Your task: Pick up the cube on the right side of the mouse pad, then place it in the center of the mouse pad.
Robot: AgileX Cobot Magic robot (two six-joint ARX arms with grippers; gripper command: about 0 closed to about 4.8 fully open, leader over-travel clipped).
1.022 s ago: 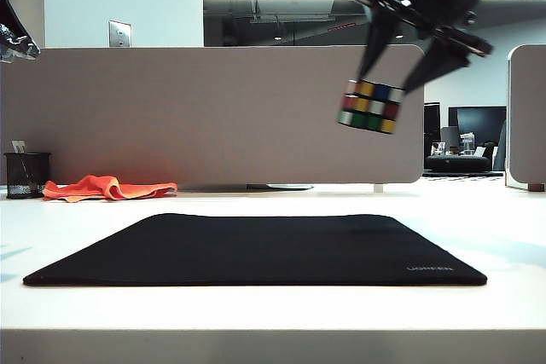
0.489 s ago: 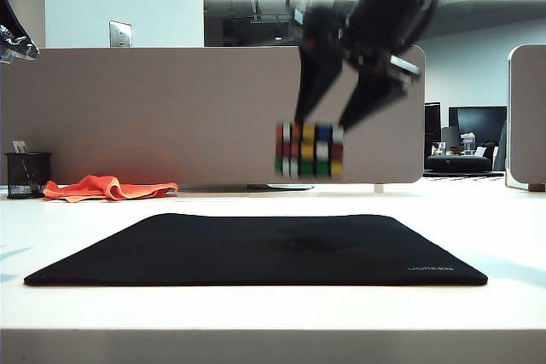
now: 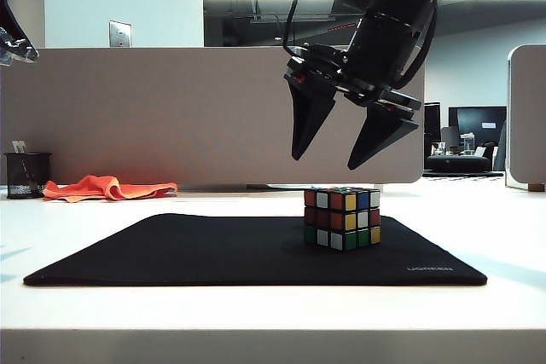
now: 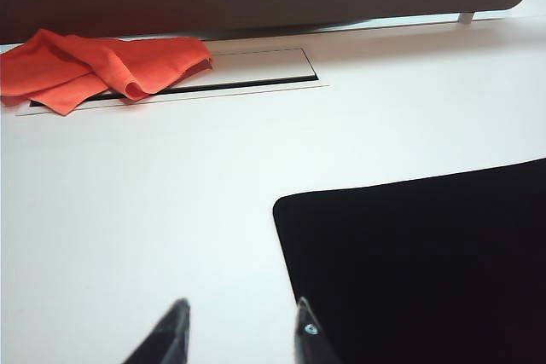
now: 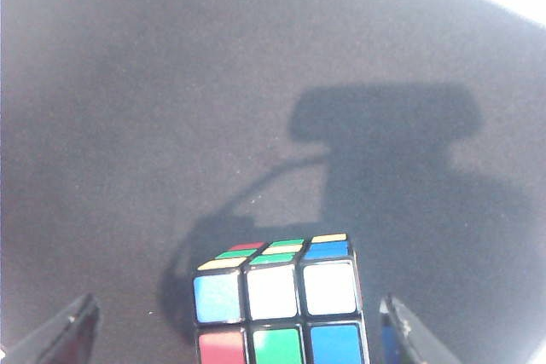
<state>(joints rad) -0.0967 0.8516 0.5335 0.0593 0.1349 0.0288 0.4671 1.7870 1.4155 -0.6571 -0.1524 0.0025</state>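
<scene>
Where the cube (image 3: 342, 218) sits, it rests flat on the mouse pad (image 3: 213, 253), a little to the right of the pad's middle in the exterior view and nearer the far edge than the front one, with nothing touching it. Its stickers show red, yellow, blue, green, white and orange between black edges. From the right wrist view the cube (image 5: 277, 300) stands between the two finger tips with clear space on both sides, white and blue squares facing the camera, and the arm's shadow falls across the mouse pad (image 5: 171, 83) beyond it.

Directly above the cube hangs the right gripper (image 3: 327, 162), fingers pointing down and spread wide, holding nothing; its tips are well clear of the cube's top. In its own wrist view the right gripper (image 5: 239, 330) shows only the two dark tips at the frame's edges.

Off to the left side, the left gripper (image 4: 241, 317) hovers over the white table (image 4: 171, 193) just beside a rounded corner of the mouse pad (image 4: 426, 262), its fingers parted and empty. Farther back, an orange cloth (image 4: 94, 66) lies crumpled on the table near the grey partition (image 3: 171, 117), and a black mesh pen cup (image 3: 26, 175) stands beside the cloth at the far left
</scene>
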